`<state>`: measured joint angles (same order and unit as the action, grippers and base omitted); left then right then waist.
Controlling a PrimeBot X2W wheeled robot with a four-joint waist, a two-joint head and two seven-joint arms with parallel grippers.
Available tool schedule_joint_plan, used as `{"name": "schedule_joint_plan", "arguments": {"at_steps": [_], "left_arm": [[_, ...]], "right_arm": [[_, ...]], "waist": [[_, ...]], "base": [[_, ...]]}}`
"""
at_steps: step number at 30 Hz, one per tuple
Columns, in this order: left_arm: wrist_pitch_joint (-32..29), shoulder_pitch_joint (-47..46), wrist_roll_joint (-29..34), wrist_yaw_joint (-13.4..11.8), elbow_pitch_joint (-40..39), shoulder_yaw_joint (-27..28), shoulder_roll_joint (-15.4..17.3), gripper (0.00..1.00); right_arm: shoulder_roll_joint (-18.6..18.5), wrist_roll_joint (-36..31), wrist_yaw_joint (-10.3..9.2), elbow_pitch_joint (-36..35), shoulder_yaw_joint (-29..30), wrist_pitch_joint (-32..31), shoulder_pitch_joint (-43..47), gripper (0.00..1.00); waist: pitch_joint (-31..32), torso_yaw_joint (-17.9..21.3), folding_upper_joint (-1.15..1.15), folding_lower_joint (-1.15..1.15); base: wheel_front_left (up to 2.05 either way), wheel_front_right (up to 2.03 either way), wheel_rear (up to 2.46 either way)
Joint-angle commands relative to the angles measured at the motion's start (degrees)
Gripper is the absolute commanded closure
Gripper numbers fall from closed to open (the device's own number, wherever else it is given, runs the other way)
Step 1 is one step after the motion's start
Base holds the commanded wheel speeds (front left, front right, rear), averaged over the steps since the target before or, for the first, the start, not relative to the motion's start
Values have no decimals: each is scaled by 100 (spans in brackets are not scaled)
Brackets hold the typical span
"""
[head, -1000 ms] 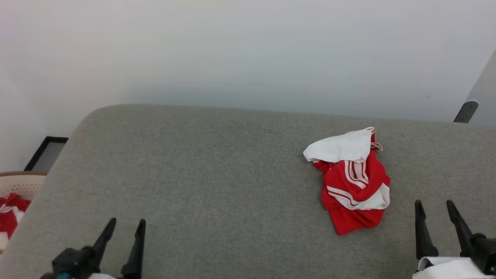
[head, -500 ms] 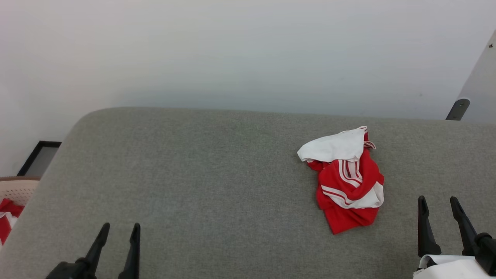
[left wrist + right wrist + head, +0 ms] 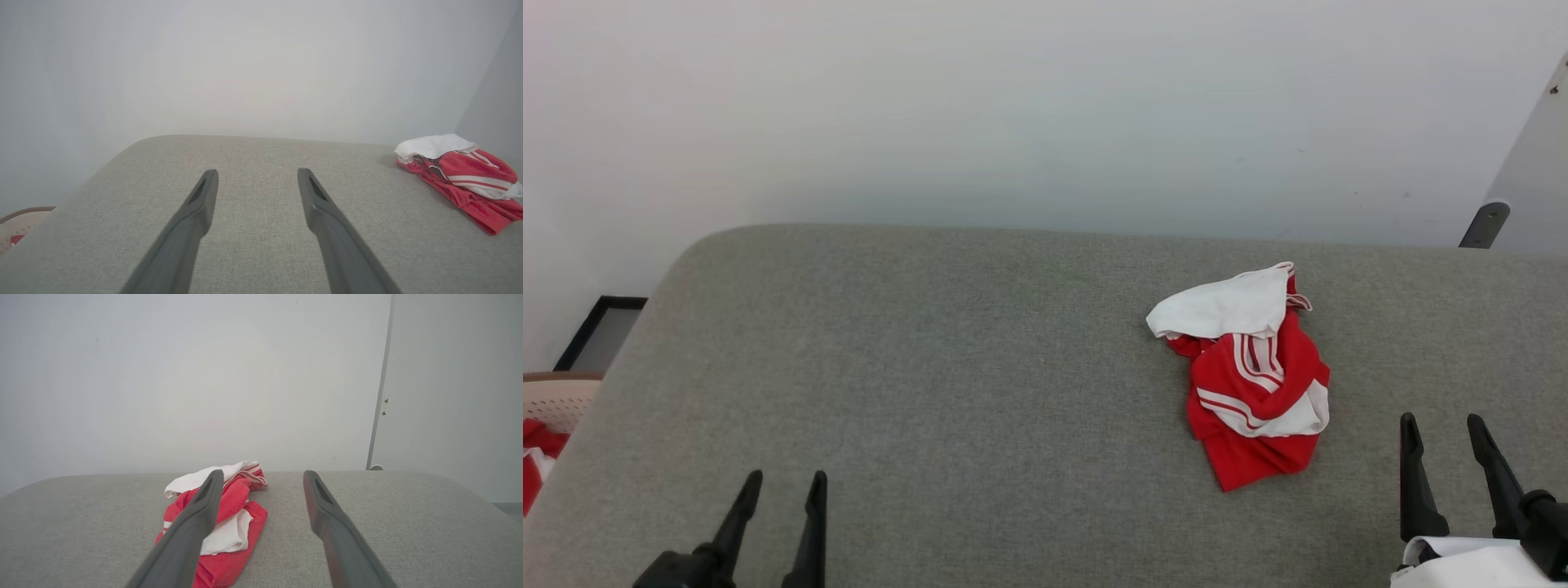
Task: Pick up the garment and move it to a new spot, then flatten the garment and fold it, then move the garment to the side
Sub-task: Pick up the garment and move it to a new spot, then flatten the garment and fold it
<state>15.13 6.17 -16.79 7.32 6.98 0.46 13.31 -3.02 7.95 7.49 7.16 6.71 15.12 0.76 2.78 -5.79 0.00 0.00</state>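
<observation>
The garment (image 3: 1250,384), bright red with white panels and striped trim, lies crumpled on the right half of a grey padded surface (image 3: 947,367). It also lies at the far right of the left wrist view (image 3: 461,175) and left of centre in the right wrist view (image 3: 233,522), partly behind my left finger there. My left gripper (image 3: 784,482) hovers open at the lower left, far from the garment, its fingers (image 3: 196,212) apart and empty. My right gripper (image 3: 1441,425) stands open at the lower right, just right of the garment, nothing between its fingers (image 3: 322,514).
A pale basket (image 3: 556,400) holding red cloth sits on the floor at the far left, beside a dark frame (image 3: 600,331). A plain white wall runs behind the surface. A grey door edge with a stop (image 3: 1486,220) stands at the upper right.
The camera has shifted, so the whole scene slid slightly left. The garment has not moved on the surface. Both grippers stay open, with the left one a little lower in view.
</observation>
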Motion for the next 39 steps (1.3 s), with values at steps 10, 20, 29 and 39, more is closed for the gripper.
{"name": "schedule_joint_plan", "arguments": {"at_steps": [10, 20, 29, 39], "left_arm": [[1, -41, -72, 15, -44, -103, 56, 0], [-136, -796, -349, 16, 176, -1184, 636, 0], [-1986, -4080, -1682, 4, 666, -4223, 1845, 0], [-3442, -7512, -3087, 3, 1189, -7299, 2393, 0]], "right_arm": [[18, 60, 0, 59, -82, 4, -55, 0], [17, 98, 0, 104, -207, 4, -207, 0], [19, 179, 0, 26, -509, 4, -796, 0], [18, 591, 0, 3, -816, 4, -1293, 0]], "waist": [[-34, 33, 0, 0], [-333, 205, 0, 0], [-1279, 845, 0, 0], [-2166, 1766, 0, 0]], "base": [[0, 0, 0], [0, 0, 0], [0, 0, 0], [0, 0, 0]]}}
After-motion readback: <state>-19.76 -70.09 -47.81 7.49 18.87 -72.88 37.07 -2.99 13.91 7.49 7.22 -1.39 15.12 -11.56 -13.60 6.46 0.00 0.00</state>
